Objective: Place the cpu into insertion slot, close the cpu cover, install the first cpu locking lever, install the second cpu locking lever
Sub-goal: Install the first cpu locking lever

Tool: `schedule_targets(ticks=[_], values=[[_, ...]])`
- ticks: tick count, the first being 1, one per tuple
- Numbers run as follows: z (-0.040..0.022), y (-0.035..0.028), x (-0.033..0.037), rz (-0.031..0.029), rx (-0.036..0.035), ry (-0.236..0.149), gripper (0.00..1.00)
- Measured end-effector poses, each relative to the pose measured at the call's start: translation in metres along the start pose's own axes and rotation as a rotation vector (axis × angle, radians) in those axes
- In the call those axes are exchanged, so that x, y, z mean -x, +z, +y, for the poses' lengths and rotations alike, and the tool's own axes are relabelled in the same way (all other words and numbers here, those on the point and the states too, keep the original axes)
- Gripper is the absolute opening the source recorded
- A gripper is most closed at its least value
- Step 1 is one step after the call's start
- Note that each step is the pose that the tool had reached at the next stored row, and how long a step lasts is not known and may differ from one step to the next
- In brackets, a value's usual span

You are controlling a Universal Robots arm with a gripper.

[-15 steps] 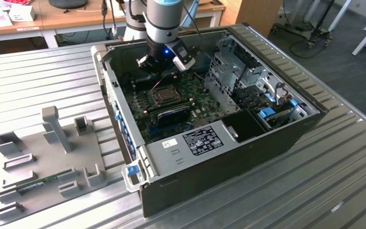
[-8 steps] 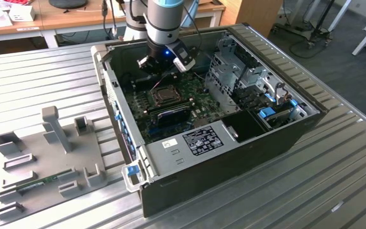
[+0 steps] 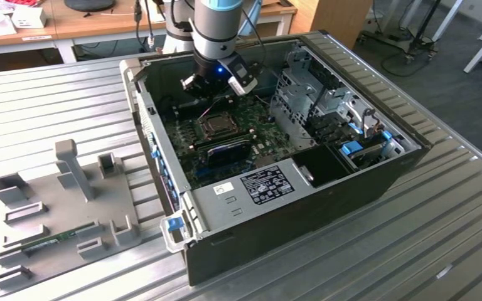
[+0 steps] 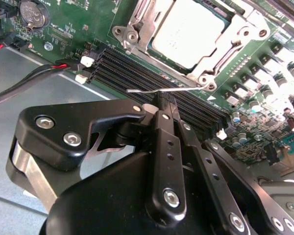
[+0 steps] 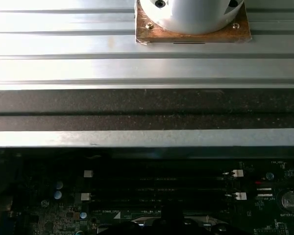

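The cpu (image 4: 191, 29) lies flat in the insertion slot (image 3: 216, 125) on the green motherboard (image 3: 258, 135). Its dull grey top shows through the cut-out of the cpu cover (image 4: 237, 34), which is folded down over it. A thin silvery locking lever (image 4: 137, 90) sticks out sideways along the socket's edge, over the black memory slots (image 4: 132, 73). My gripper (image 4: 165, 100) hangs inside the open case just beside the socket, its two black fingers pressed together. The tips sit right at the lever's wire. In the exterior view the gripper (image 3: 214, 94) is above the board, behind the socket.
The computer case (image 3: 325, 207) lies open on a slatted metal table (image 3: 442, 251). A drive cage (image 3: 308, 94) rises at the exterior view's right of the board. Red and black cables (image 4: 39, 73) run near the memory slots. A grey fixture plate (image 3: 65, 200) with posts lies at the exterior view's left.
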State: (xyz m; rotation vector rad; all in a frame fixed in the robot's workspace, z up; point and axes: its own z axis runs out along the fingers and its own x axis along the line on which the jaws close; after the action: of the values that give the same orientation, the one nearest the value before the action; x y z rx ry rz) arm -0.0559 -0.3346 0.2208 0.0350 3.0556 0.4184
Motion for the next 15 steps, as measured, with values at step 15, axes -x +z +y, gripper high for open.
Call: schedule_targets(ticks=[15], values=[[-0.0004, 0.0018, 0.0023, 0.0, 0.0003, 0.0, 0.1]])
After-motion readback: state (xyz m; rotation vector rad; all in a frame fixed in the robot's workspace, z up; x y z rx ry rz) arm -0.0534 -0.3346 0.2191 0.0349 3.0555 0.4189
